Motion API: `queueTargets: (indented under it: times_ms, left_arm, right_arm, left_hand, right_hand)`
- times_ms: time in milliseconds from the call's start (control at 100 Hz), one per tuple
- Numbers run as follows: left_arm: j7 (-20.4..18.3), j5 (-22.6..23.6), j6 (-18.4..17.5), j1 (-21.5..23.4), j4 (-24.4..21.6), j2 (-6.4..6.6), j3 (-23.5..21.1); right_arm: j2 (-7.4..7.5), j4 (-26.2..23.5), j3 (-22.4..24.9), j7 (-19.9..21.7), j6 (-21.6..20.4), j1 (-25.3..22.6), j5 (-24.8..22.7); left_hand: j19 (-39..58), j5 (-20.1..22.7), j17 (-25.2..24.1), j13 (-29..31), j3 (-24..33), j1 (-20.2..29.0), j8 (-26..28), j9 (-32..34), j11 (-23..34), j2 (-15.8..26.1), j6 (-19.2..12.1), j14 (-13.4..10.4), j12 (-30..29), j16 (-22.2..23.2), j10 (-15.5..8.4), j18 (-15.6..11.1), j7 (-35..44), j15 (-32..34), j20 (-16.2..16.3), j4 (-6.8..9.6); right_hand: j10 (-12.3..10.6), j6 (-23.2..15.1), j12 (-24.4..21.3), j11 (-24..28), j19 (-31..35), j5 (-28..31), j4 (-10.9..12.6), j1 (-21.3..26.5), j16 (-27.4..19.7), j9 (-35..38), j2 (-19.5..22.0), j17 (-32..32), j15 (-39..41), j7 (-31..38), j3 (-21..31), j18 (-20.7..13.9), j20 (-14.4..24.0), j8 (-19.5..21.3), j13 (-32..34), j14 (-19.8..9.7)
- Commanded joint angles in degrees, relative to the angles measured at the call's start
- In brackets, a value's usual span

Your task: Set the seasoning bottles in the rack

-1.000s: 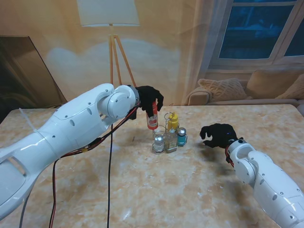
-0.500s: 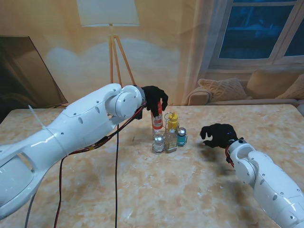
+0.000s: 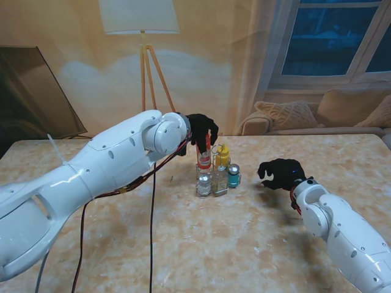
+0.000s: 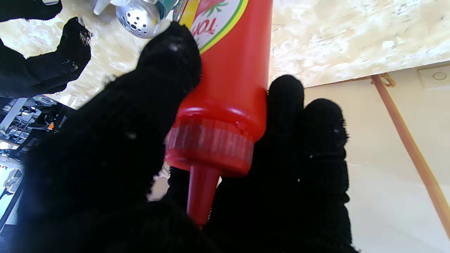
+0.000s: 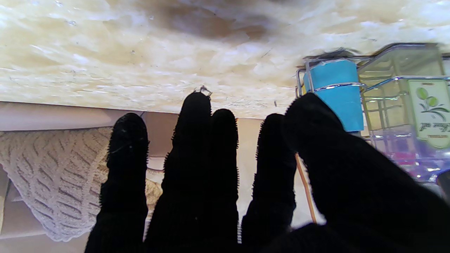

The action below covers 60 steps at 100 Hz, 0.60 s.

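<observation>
Ketchup bottle [image 4: 232, 70]: red, ribbed cap, pointed nozzle, between thumb and fingers [image 4: 284, 105]
Left hand [image 3: 201, 129]: gripping it
Right hand [image 3: 280, 173]: empty, fingers apart

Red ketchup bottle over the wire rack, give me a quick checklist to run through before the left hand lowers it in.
1. Grip: left hand wraps the red ketchup squeeze bottle near its cap, fingers on both sides: ok.
2. Bottle orientation: roughly upright, nozzle up: ok.
3. Alignment over the chrome wire rack: bottle sits at the rack's far left corner: ok.
4. Free slot under the bottle: hidden by the bottle and the hand: cannot tell.
5. Neighbours: yellow bottle, silver-capped shaker and blue-bodied shaker stand close: cannot tell clearance.
6. Right hand: apart from the rack, holding nothing: ok.
</observation>
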Motion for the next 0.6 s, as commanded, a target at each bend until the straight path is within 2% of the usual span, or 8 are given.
queueTargets:
  times_ms: [0,590]
  left_arm:
    - [-0.49,-0.18,0.16,-0.19,0.30,-0.70,0.14]
    - [0.94,-0.82,-0.06,-0.07,3.88,-2.74,1.67]
  right_arm:
    - [-0.21,-0.21,-0.10,0.72,-0.24,-0.52,-0.23]
    - [-0.20,-0.27,0.08,0.63,-0.30,-0.65,-0.30]
  left_hand:
    - [0.52,2.94,-0.20,2.21,4.66,8.17,3.88,5.32,7.11,5.87,3.65,-3.53,3.61,1.04,-1.40,-2.54,7.99,2.89,-0.41,2.07]
    - [0.53,2.69,-0.46,2.07,4.49,8.27,3.81,5.03,7.16,6.14,3.53,-3.42,3.65,1.04,-1.54,-2.46,8.12,2.82,-0.85,2.04]
  right_hand:
    - [-0.29,-0.36,1.53,0.25,1.22,0.86,-0.26,1.23,1.41,0.64,-1.36,-0.35,0.97,1.00,0.59,0.20,-0.87,-0.23,0.36,-0.76]
    - [-0.23,-0.25,1.54,0.27,1.24,0.85,-0.27,1.17,1.41,0.66,-1.28,-0.29,0.99,1.02,0.53,0.20,-0.86,-0.21,0.37,-0.70]
